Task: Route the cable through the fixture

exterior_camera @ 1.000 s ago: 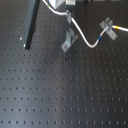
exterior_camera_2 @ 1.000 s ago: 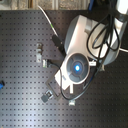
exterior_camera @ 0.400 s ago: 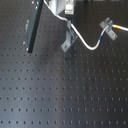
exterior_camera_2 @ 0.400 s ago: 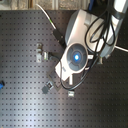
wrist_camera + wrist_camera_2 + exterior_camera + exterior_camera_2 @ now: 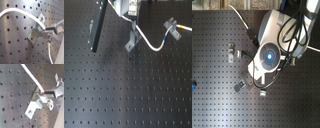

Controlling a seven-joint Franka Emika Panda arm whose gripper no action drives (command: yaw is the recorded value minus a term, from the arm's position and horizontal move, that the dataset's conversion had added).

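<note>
In the first exterior view my gripper (image 5: 133,30) comes down from the top, right above the slanted grey fixture (image 5: 131,43). It is shut on the white cable (image 5: 155,48). The cable sags to the right, then rises past a blue band (image 5: 167,35) and a yellow band out of view. In the first wrist view the cable (image 5: 22,11) arcs over the fixture (image 5: 35,35) into the fingertips (image 5: 51,29). In the second wrist view the cable (image 5: 32,76) meets the gripper (image 5: 44,93) at the top of the fixture (image 5: 33,106). I cannot tell whether the cable sits in the slot.
A cross-shaped grey bracket (image 5: 171,26) holds the cable between its blue and yellow bands. A long black bar (image 5: 98,25) slants at the first exterior view's upper left. In the second exterior view the arm body (image 5: 269,56) hides the fixture area; small brackets (image 5: 232,51) (image 5: 240,86) stand on the perforated board.
The arm body has shifted a little toward the second exterior view's top. The gripper stays shut on the cable at the fixture; the cable's loop has barely changed.
</note>
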